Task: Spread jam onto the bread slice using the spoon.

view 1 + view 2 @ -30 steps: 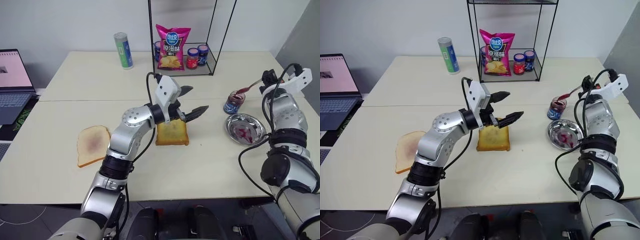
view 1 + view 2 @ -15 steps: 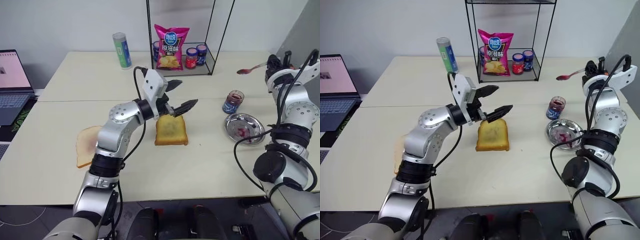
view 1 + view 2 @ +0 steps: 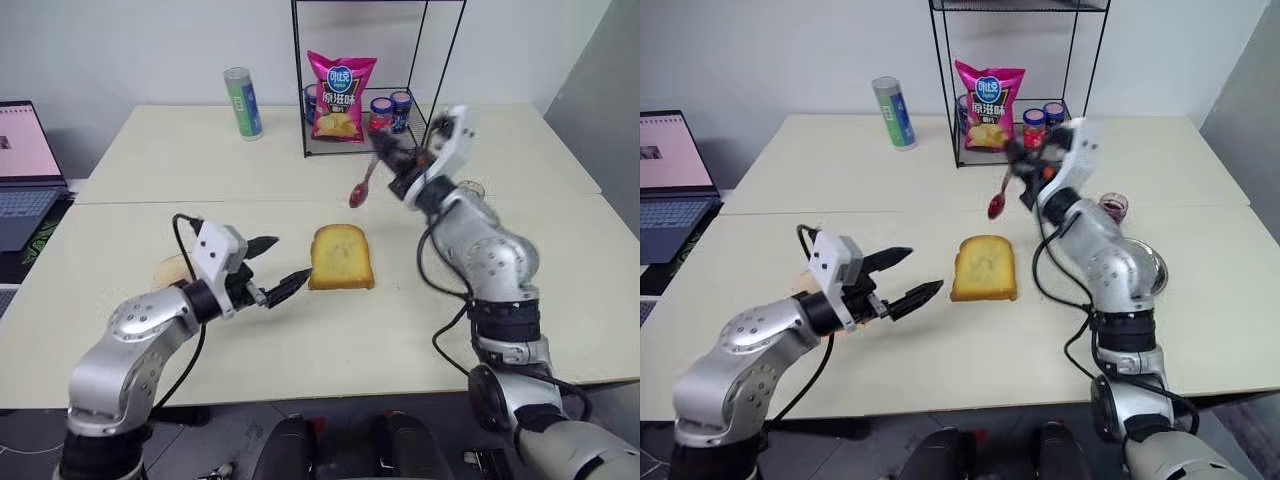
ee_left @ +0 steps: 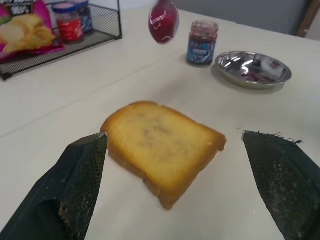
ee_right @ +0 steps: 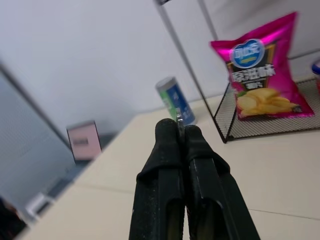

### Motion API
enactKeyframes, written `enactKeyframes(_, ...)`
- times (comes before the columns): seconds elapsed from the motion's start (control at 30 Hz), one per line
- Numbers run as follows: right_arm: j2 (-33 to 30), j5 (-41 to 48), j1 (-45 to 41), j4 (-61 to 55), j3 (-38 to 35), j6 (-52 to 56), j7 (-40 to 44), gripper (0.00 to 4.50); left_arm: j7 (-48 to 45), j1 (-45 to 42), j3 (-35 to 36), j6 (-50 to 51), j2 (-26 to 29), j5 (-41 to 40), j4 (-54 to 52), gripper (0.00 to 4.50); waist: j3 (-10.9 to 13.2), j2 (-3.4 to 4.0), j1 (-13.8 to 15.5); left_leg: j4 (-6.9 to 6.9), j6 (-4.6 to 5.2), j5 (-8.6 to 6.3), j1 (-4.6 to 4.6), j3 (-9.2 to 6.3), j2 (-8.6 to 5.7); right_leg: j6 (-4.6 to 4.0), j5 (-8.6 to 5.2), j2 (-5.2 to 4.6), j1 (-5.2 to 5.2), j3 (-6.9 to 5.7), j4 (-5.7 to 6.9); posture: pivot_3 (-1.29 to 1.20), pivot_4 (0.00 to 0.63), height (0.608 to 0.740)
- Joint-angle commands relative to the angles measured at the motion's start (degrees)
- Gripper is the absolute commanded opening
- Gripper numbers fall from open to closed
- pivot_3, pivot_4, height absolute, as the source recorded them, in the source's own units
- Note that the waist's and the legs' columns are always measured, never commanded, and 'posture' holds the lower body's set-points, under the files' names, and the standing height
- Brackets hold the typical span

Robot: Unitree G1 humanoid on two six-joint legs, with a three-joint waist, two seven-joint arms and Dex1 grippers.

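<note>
Centre frame: bread slice (image 3: 341, 257) flat on the desk (image 3: 400, 330). My right end effector (image 3: 392, 164) pinches the spoon (image 3: 361, 188), jam (image 4: 163, 22) loaded, high and beyond it. Left end effector (image 3: 274, 271) wide, empty, parked lower left, clearing the spread.

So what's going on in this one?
The robot is partway through putting jam on toast. Its right hand is shut on the spoon, which carries jam in its bowl and hangs above the table just beyond the bread slice. The left hand is open and empty beside the slice. The top of the bread shows no jam yet.
</note>
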Motion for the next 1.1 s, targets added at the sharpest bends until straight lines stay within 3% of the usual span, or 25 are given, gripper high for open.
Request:
enactKeyframes(0.03,-1.9,-7.9,1.0,-3.8,6.8,-6.5,6.4,0.07,2.3,1.5,1.8,0.3,-0.1,-1.5,-4.3,4.5,0.0,0.0,0.1,0.0,-0.01,0.0,0.0,0.01,0.06,-0.01,0.01,0.06,-0.01,0.01,0.0,0.0,0.15,0.74)
enactKeyframes(0.33,-4.8,-25.9,3.8,-0.6,19.4,-26.8,17.5,0.07,6.3,3.9,0.7,1.5,-1.2,-3.0,-7.0,4.5,0.0,-0.01,0.2,-0.09,-0.08,0.03,0.01,0.01,0.34,-0.35,0.12,0.38,-0.1,0.0,0.01,0.0,0.15,0.74)
enactKeyframes(0.57,-3.0,-30.1,3.8,4.4,19.3,-34.4,20.0,0.07,7.2,4.4,0.7,1.2,-0.7,-3.5,-7.1,4.5,0.0,-0.04,0.3,-0.07,-0.14,0.06,0.01,0.01,0.34,-0.37,0.13,0.37,-0.08,0.0,0.0,0.0,0.15,0.74)
enactKeyframes(0.93,1.1,-35.8,6.5,25.5,18.3,-46.6,17.8,0.07,7.7,3.7,0.3,1.2,-0.6,-3.8,-6.7,4.5,-0.1,-0.12,0.4,-0.07,-0.15,0.07,0.07,0.05,0.34,-0.46,0.15,0.37,-0.05,0.03,0.0,0.0,0.15,0.74)
enactKeyframes(1.1,1.0,-34.4,4.9,23.7,14.6,-46.2,17.4,0.07,7.3,2.8,-0.1,1.0,-0.4,-3.8,-6.0,4.5,-0.1,-0.13,0.5,-0.07,-0.18,0.08,0.15,0.03,0.34,-0.47,0.15,0.37,0.03,0.02,0.02,0.0,0.15,0.74)
